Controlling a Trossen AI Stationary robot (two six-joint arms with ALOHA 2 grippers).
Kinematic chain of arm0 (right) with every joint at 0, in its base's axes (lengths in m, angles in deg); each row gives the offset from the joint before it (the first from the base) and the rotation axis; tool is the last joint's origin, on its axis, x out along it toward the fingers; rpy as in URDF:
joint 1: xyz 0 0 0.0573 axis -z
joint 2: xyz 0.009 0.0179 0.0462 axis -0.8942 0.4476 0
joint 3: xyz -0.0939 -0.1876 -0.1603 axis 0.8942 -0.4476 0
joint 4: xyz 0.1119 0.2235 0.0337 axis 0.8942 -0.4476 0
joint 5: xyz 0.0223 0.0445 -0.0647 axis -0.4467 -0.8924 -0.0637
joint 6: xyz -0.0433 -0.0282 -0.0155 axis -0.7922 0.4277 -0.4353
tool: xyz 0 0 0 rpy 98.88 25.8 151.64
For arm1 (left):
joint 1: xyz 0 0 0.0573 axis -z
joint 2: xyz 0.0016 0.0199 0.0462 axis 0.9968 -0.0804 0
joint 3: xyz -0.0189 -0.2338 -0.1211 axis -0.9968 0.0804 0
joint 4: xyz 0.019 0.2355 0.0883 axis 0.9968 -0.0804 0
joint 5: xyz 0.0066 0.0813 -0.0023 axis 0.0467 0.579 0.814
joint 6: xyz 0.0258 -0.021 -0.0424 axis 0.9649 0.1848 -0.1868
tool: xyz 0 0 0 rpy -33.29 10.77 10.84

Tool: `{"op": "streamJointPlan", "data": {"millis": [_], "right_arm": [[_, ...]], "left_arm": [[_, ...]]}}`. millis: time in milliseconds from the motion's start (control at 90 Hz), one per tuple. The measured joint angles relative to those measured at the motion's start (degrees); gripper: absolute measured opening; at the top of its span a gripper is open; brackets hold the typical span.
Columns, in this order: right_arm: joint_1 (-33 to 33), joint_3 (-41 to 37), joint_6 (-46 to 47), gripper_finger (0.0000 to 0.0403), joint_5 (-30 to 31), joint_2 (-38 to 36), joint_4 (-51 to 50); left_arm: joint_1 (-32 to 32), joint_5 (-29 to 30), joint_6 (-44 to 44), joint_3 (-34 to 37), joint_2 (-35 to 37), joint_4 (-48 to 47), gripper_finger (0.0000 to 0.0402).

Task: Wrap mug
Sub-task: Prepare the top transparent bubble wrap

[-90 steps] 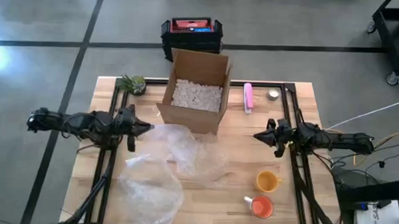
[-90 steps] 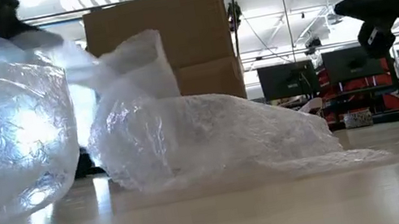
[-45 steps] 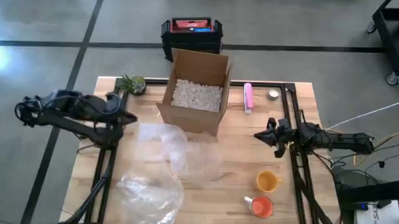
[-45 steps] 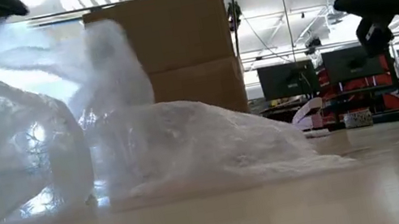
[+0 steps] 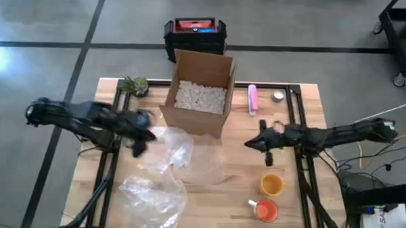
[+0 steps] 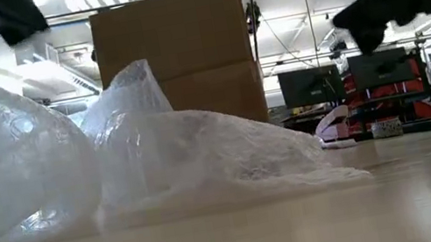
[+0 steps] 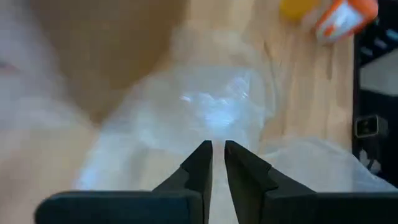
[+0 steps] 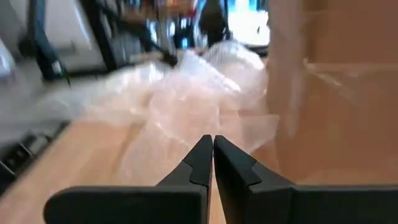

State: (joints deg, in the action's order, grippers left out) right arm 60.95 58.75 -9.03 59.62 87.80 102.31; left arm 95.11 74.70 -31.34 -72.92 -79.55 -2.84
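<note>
Two crumpled sheets of clear bubble wrap lie on the table, one in the middle point(image 5: 188, 154) and one at the near left point(image 5: 153, 197). A yellow mug point(image 5: 271, 184) and an orange mug point(image 5: 266, 209) stand at the near right, apart from the wrap. My left gripper point(image 5: 150, 134) hovers shut above the middle sheet's left edge, high over it in the low view point(image 6: 15, 18). My right gripper point(image 5: 248, 144) is shut in the air right of that sheet, pointing at it point(image 8: 213, 144). In the left wrist view, wrap point(image 7: 211, 106) lies beyond the fingertips.
An open cardboard box point(image 5: 200, 93) filled with white packing peanuts stands at the far middle, close behind the wrap. A small plant point(image 5: 135, 84) stands at the far left. A pink object point(image 5: 252, 99) and a small round tin point(image 5: 278, 96) lie at the far right.
My left gripper drew the middle sheet's left part up and toward the table's left edge, then came back right. That part of the wrap has fallen back into a low heap and no longer hangs from the gripper. My right gripper has moved left toward the wrap.
</note>
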Motion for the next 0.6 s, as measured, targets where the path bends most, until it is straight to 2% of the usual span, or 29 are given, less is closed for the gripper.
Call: {"op": "streamJointPlan", "data": {"millis": [122, 256, 600], "right_arm": [[-0.71, 8.84, -5.00, 0.0000, -0.61, 14.05, -3.15], [-0.68, 16.23, -6.57, 0.0000, -3.19, 26.42, -3.87], [-1.17, 26.22, -3.97, 0.0000, -2.96, 48.62, -3.87]], "left_arm": [[0.85, -2.46, -1.57, 6.99, -1.89, 14.35, 0.0004], [1.14, -1.88, -2.19, 12.71, -5.98, 20.56, 0.0002], [1.14, 2.07, -3.61, 18.63, -15.30, 22.84, 0.0001]]}}
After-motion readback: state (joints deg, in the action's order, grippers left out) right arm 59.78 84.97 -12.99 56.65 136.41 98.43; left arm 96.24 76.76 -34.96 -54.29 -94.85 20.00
